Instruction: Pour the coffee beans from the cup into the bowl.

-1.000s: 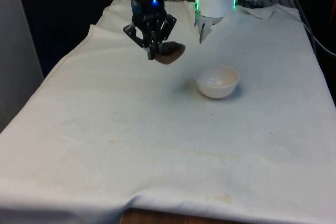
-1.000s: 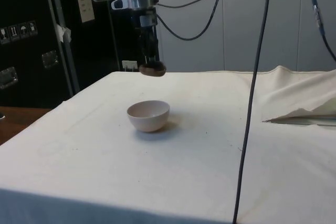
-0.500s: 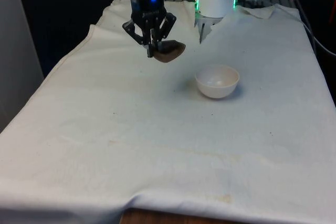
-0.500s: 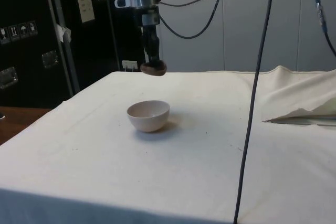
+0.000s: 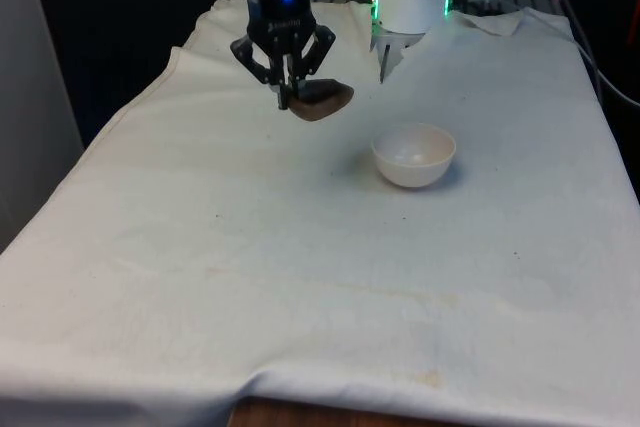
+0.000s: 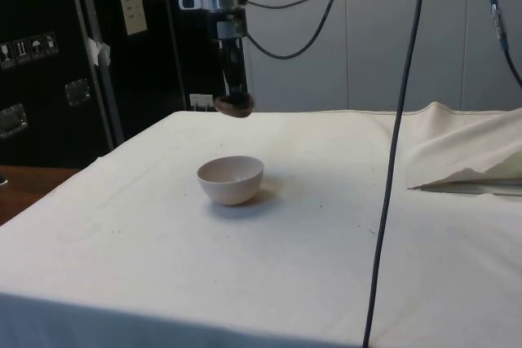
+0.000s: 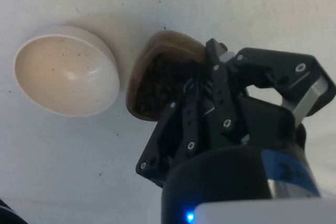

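A small brown cup [image 5: 321,99] full of dark coffee beans [image 7: 157,85] hangs above the table, and my gripper [image 5: 287,92] is shut on its rim. In the side view the cup [image 6: 234,104] is held well above the cloth, behind the bowl. The white bowl [image 5: 413,154] sits empty on the cloth toward the front view's right of the cup, a short way off. In the wrist view the bowl [image 7: 65,71] lies beside the cup [image 7: 165,56], apart from it, with a few dark specks inside.
The white cloth [image 5: 300,247] covers the whole table and is bunched into a fold [image 6: 465,148] at the side view's right. A black cable [image 6: 391,160] hangs down in front of the side camera.
The gripper has stayed at the same height with the cup in it. The bowl has not moved.
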Action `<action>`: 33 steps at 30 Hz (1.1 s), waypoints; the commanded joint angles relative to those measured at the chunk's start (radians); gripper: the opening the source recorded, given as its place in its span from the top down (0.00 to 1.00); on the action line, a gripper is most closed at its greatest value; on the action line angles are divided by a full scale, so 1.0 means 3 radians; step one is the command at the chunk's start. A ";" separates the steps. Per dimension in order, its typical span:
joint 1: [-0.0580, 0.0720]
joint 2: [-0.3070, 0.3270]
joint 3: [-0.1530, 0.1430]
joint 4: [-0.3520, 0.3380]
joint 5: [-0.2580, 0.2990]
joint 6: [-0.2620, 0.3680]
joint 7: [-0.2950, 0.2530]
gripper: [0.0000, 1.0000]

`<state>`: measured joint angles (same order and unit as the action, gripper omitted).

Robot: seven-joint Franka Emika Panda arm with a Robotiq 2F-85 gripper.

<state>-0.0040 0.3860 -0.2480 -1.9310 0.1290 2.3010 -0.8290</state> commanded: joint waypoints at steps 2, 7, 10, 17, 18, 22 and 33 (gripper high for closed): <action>0.0010 -0.0013 -0.0013 -0.0003 -0.0007 0.0010 0.0093 1.00; 0.0007 -0.0023 -0.0010 0.0000 0.0000 0.0003 0.0207 1.00; 0.0007 -0.0027 -0.0010 0.0007 0.0003 0.0000 0.0280 1.00; 0.0007 -0.0027 -0.0010 0.0013 0.0010 0.0000 0.0437 1.00; 0.0007 -0.0027 -0.0010 0.0010 0.0010 0.0000 0.0457 1.00; 0.0003 -0.0037 -0.0010 -0.0010 0.0007 0.0007 0.0560 1.00; -0.0007 -0.0060 -0.0010 -0.0060 0.0007 -0.0007 0.0677 1.00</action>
<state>-0.0060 0.3680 -0.2510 -1.9490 0.1310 2.2990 -0.6260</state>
